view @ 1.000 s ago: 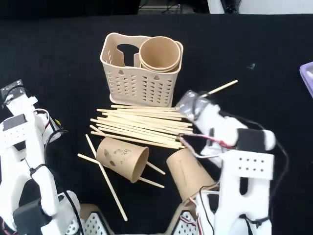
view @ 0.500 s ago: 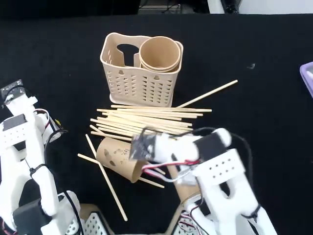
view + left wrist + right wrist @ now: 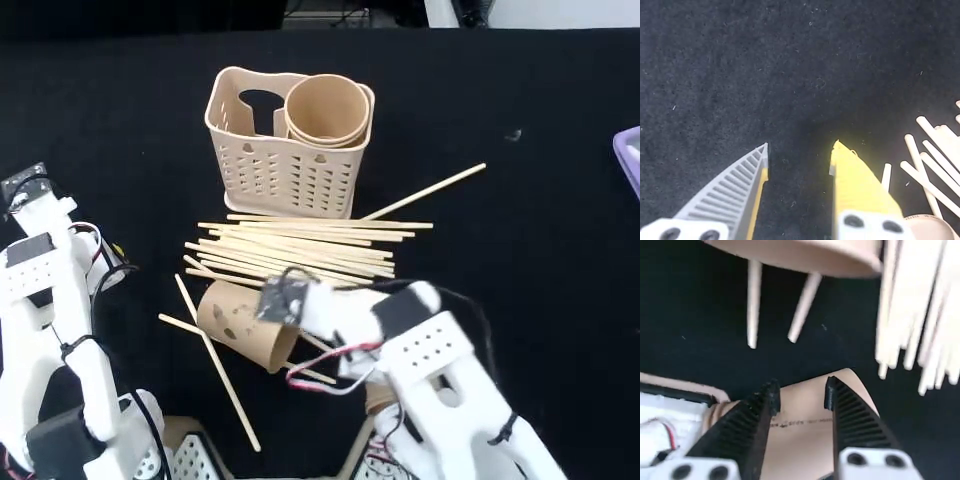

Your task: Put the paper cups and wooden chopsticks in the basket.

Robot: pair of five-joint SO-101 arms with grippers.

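A beige basket (image 3: 262, 165) stands at the back with stacked paper cups (image 3: 327, 108) inside it. In front of it lies a pile of wooden chopsticks (image 3: 300, 252), with one paper cup (image 3: 245, 322) on its side among loose sticks. My right arm (image 3: 405, 335) hangs low over a second fallen cup (image 3: 810, 425). The right gripper (image 3: 801, 389) is open just above that cup, touching nothing I can see. The first cup's rim (image 3: 805, 257) and chopstick ends (image 3: 912, 320) lie beyond it. My left gripper (image 3: 799, 150) is open over bare black cloth, near chopstick tips (image 3: 927, 167).
The left arm (image 3: 45, 300) stands at the table's left edge. A purple object (image 3: 630, 155) pokes in at the right edge. One chopstick (image 3: 425, 192) lies slanted to the right of the basket. Black cloth (image 3: 540, 250) stretches free on the right side.
My right arm has swung from beside the basket's right corner down and leftward over the chopstick pile to the fallen cups. The left arm has stayed put.
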